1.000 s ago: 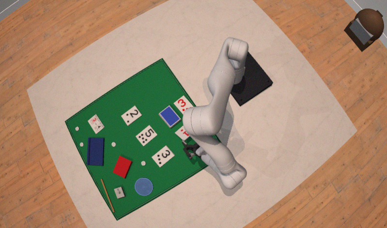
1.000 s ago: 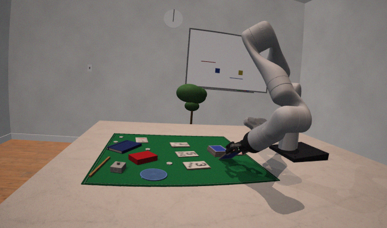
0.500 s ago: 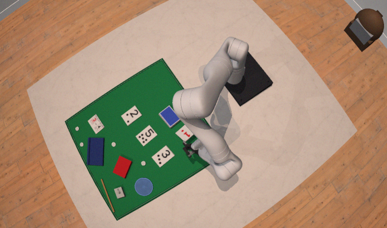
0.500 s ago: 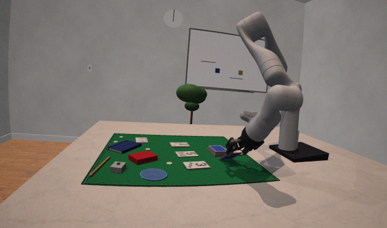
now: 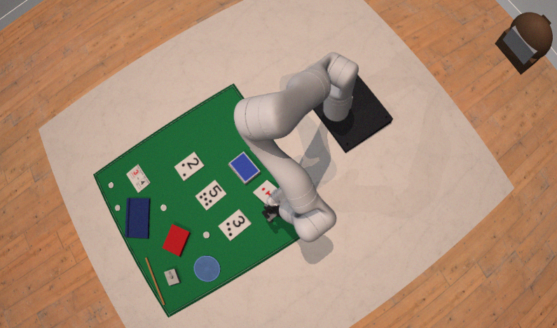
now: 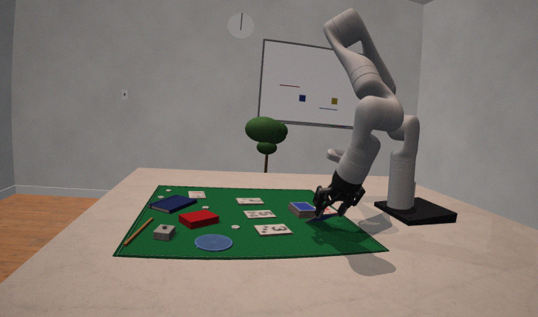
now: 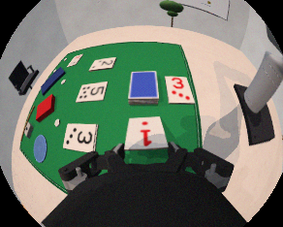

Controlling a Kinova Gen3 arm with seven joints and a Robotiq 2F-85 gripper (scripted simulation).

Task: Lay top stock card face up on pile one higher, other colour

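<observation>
End effector (image 5: 270, 205) (image 6: 330, 214) (image 7: 145, 148) clamped on red 1 card (image 5: 262, 190) (image 6: 317, 219) (image 7: 145, 132), tilted, numbered face up, near blue-backed stock (image 5: 244, 167) (image 6: 303, 206) (image 7: 143, 84).

The arm (image 5: 272, 118) (image 6: 365, 74) (image 7: 267, 80) is pale grey, with smooth rounded tubular links and bulging joints, thin seam lines ringing them. Its base (image 5: 347, 144) (image 6: 440, 217) (image 7: 262, 136) is a black slab with small holes, perhaps screws, near its corners. The hand (image 5: 270, 212) (image 6: 330, 213) (image 7: 145, 148) is black, linkage-fingered, with greyish parts.

Blk 2 (image 5: 189, 166) nr blue-backed stock (image 5: 244, 167).
</observation>
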